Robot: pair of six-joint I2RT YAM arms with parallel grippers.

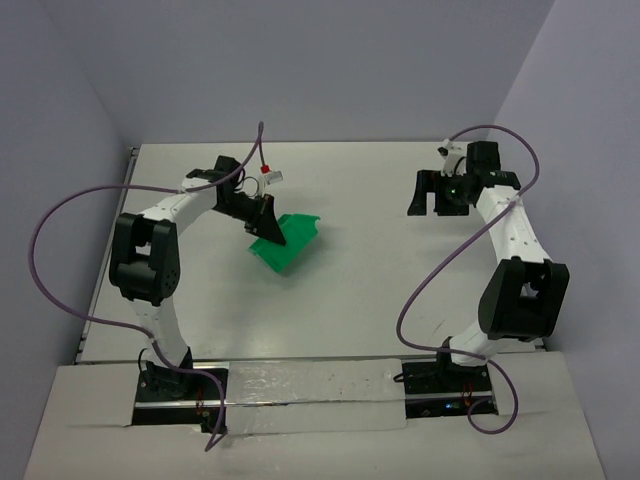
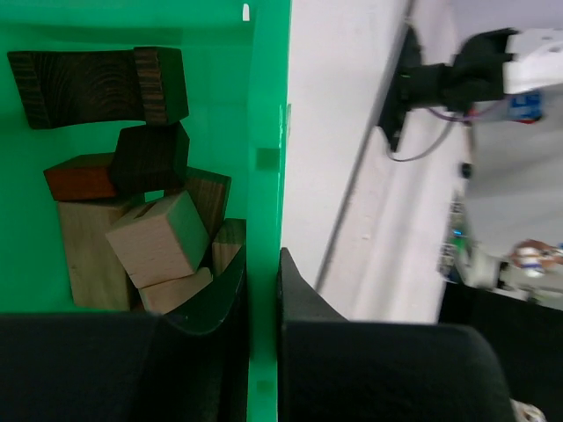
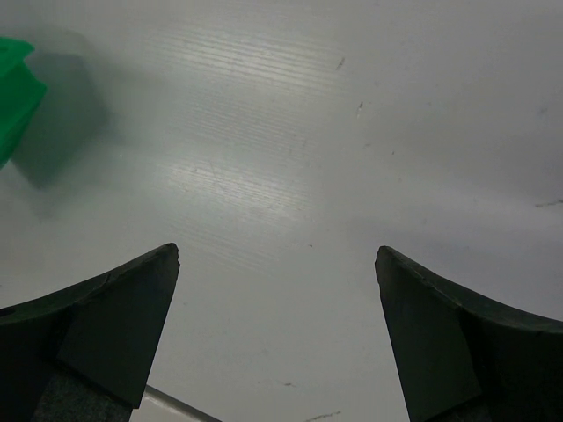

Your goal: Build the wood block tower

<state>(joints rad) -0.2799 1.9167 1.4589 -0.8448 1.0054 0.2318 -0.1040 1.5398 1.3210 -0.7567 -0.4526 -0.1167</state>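
Note:
Several loose wooden blocks lie heaped inside a green plastic bin [image 2: 268, 132]: a tan cube [image 2: 158, 239], a dark brown one [image 2: 149, 158], a reddish-brown one [image 2: 79, 176] and a long dark piece [image 2: 88, 83]. A stacked wood block tower is out of view. My left gripper [image 2: 262, 259] is shut on the bin's side wall, one finger inside and one outside. From above, the bin [image 1: 295, 245] sits tilted under the left gripper [image 1: 268, 232]. My right gripper [image 1: 437, 208] hangs open over bare table at the far right, holding nothing; its jaws [image 3: 277, 255] stand wide apart.
The white table [image 1: 380, 290] is bounded by walls at the back and both sides. A corner of the green bin [image 3: 13, 79] shows at the left edge of the right wrist view. Purple cables loop beside both arms.

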